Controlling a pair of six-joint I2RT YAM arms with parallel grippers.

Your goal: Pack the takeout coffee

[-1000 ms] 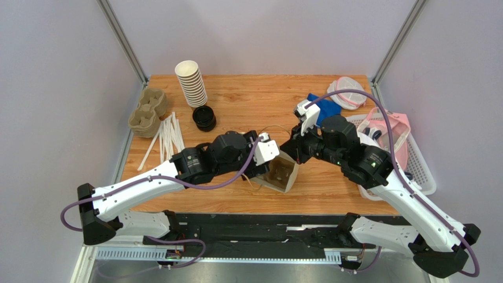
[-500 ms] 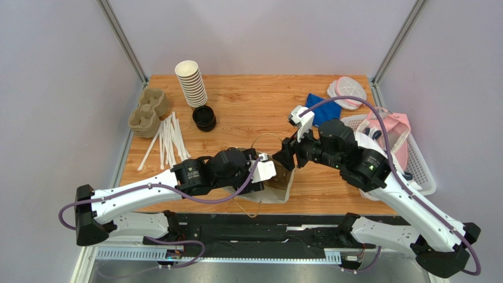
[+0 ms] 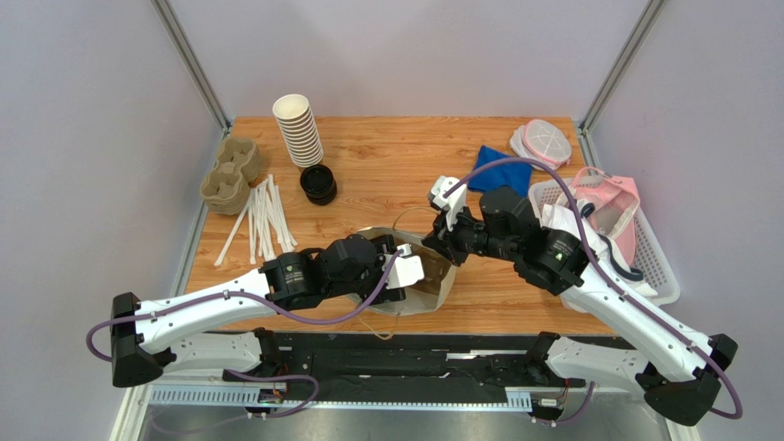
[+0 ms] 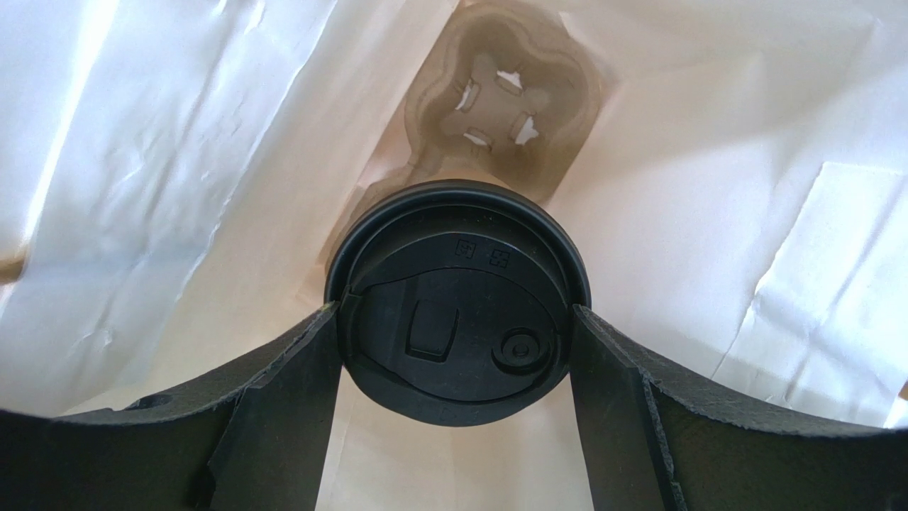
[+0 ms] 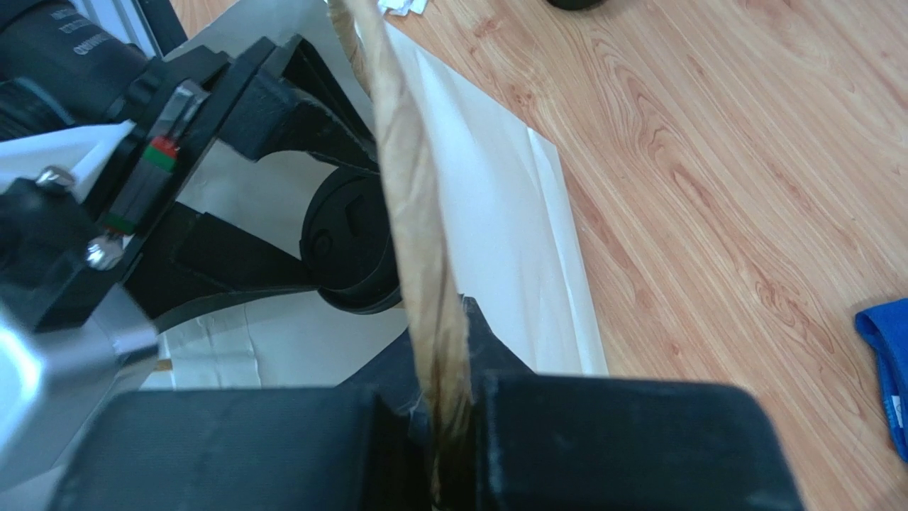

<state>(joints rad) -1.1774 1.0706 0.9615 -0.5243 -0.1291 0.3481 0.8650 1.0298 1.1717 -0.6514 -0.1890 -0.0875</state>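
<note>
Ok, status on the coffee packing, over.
Left gripper clamped on takeout coffee, inside paper bag. Right gripper shut on bag handle. Cup carrier ahead, no obstruction seen.

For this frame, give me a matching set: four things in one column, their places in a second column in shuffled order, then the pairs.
1 takeout coffee
2 bag handle
3 cup stack
4 blue cloth

A far left part of the table
B inside the paper bag, held by the left tool
C pinched in the shut right tool
D far right, near the basket

Pairs: 1-B, 2-C, 3-A, 4-D
</note>
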